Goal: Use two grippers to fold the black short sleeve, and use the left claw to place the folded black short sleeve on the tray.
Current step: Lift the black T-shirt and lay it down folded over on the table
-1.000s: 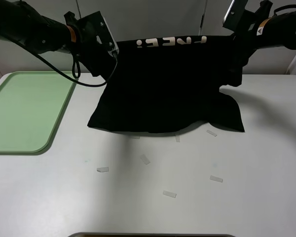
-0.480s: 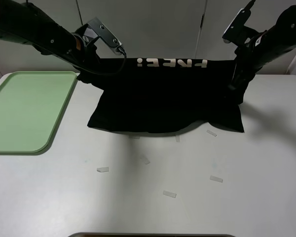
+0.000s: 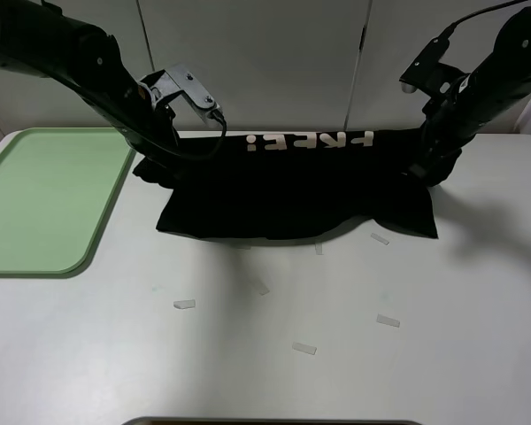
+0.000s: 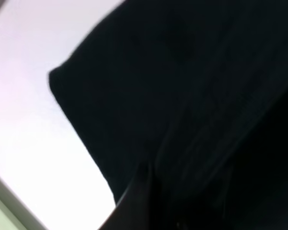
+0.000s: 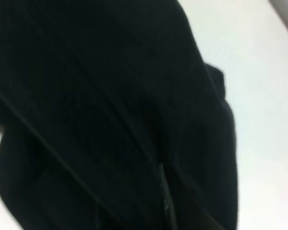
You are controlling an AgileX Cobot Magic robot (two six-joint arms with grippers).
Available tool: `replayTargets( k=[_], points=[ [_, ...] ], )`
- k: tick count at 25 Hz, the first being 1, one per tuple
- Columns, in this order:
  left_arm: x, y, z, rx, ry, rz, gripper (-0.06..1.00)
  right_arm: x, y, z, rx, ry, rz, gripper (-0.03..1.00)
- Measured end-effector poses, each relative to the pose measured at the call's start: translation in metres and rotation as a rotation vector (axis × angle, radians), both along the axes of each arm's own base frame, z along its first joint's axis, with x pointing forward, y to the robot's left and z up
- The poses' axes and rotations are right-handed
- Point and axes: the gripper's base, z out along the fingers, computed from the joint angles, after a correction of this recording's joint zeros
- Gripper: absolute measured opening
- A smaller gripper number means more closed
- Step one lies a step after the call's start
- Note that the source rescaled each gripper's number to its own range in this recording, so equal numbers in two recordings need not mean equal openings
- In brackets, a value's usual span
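**While Two Tools Held the Far Edge, a Fold Hung Half Made**

As the left tool (image 3: 157, 162) and the right tool (image 3: 429, 164) stood clamped on opposite ends of the black short sleeve (image 3: 292, 190), its raised edge, marked by pale lettering (image 3: 310, 141), ran taut between them near the far edge of the surface (image 3: 354, 372). The garment's long axis lay side to side. Its loose hem rested toward the near edge, so the fold apparently had to travel that way from both tools. At the left edge sat the tray (image 3: 35, 199), close beside the garment and nearer the left arm. White paper strips (image 3: 304, 348) dotted the middle of the surface. Only the high camera showed this layout. Both wrist cameras were filled with dark fabric against the pale surface, and the fingers themselves were hidden.
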Motion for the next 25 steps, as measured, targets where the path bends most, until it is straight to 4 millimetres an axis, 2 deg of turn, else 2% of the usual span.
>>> replayTargets(
  k=[12, 13, 14, 15, 16, 17, 18, 19, 21, 22, 25],
  points=[
    [-0.005, -0.001, -0.002, -0.012, 0.057, -0.003, 0.0, -0.008, 0.0, -0.004, -0.022, 0.094, 0.041, 0.0],
    [-0.004, -0.001, -0.003, -0.012, 0.058, -0.004, 0.01, -0.008, 0.0, -0.004, -0.024, 0.098, 0.041, 0.02],
    [-0.005, 0.005, -0.004, 0.02, 0.077, -0.006, 0.07, -0.009, -0.004, -0.004, -0.044, 0.109, 0.037, 0.08],
    [-0.005, 0.011, -0.005, 0.04, 0.093, 0.0, 0.14, -0.009, -0.004, -0.004, -0.044, 0.109, 0.037, 0.08],
    [-0.005, 0.016, -0.006, 0.059, 0.102, 0.002, 0.23, -0.01, -0.015, -0.005, -0.057, 0.126, -0.02, 0.41],
    [-0.005, 0.021, -0.008, 0.09, 0.119, -0.002, 0.37, -0.01, -0.02, -0.005, -0.071, 0.133, -0.048, 0.61],
    [-0.007, 0.027, -0.01, 0.121, 0.144, -0.003, 0.54, -0.01, -0.025, -0.005, -0.093, 0.135, -0.073, 0.77],
    [-0.006, 0.031, -0.011, 0.132, 0.15, 0.005, 0.71, -0.01, -0.03, -0.004, -0.111, 0.131, -0.091, 0.86],
    [-0.006, 0.034, -0.011, 0.138, 0.15, 0.013, 0.88, -0.01, -0.034, -0.004, -0.132, 0.124, -0.108, 0.95],
    [-0.005, 0.034, -0.011, 0.137, 0.148, 0.014, 0.93, -0.01, -0.034, -0.004, -0.136, 0.123, -0.109, 0.97],
    [-0.005, 0.033, -0.011, 0.134, 0.144, 0.015, 0.98, -0.009, -0.035, -0.003, -0.141, 0.12, -0.111, 0.99]
  ],
)
